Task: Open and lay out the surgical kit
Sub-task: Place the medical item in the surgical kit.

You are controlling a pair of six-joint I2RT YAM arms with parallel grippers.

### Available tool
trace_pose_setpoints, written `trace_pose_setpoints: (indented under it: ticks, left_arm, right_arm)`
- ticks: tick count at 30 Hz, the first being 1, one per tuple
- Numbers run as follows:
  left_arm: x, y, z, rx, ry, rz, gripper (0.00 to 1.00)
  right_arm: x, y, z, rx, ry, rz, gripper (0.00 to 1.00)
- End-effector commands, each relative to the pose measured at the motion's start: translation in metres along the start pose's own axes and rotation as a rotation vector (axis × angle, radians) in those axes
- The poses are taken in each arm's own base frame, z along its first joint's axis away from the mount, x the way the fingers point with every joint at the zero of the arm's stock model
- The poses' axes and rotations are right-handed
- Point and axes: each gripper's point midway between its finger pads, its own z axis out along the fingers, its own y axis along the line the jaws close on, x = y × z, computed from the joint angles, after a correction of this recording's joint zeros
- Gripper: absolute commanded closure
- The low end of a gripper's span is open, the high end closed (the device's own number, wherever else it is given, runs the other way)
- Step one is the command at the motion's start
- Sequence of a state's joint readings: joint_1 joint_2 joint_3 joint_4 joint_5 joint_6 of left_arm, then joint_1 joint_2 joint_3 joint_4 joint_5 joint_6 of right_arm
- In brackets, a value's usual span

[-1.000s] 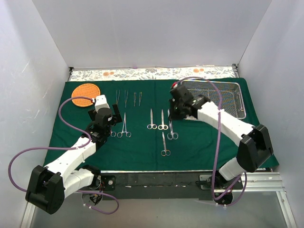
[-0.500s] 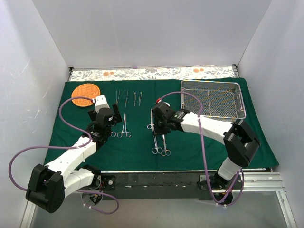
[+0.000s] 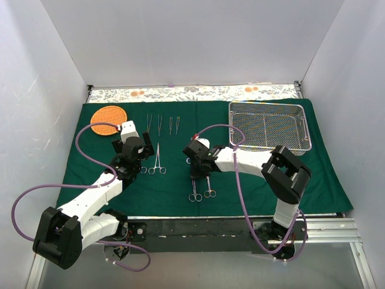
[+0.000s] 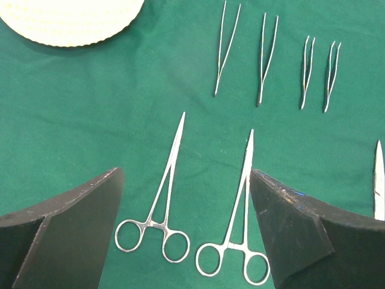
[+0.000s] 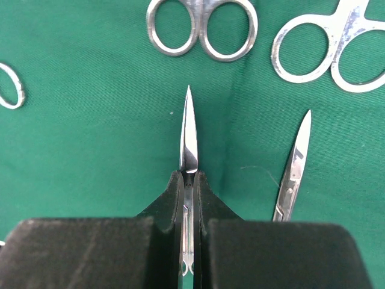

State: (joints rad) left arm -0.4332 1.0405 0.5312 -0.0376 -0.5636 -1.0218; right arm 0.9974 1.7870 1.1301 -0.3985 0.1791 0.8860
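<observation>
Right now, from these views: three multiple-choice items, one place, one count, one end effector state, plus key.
1. The rectangular silver wire-mesh tray sits on the dark green cloth at its: A) far right corner B) far left corner C) near edge.
2. Thin steel tweezers in the far row: A) two B) four C) seven.
3. The right end effector is: A) open above the tray B) shut on small steel scissors C) shut on nothing.
Key: 1 A, the overhead view shows it there; 2 B, the left wrist view shows four; 3 B, the right wrist view shows a blade clamped in it.
</observation>
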Motion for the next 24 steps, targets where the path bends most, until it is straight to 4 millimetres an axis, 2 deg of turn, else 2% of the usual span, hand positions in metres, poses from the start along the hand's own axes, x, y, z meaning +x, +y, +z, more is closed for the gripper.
trace_pose_setpoints:
  ticks: [1, 17, 24]
  left_arm:
    - [-0.006, 0.0, -0.001, -0.006, -0.018, -0.011, 0.15]
    - [-0.006, -0.004, -0.002, 0.008, -0.02, -0.004, 0.15]
    - [-0.007, -0.005, -0.004, 0.013, -0.025, -0.004, 0.15]
  right_arm:
    - [-0.018, 0.01, -0.003, 0.012, -0.074, 0.044, 0.99]
    - [-0.027, 0.014, 0.005, 0.037, -0.097, 0.049, 0.91]
    - [-0.027, 0.017, 0.003, 0.008, -0.106, 0.044, 0.66]
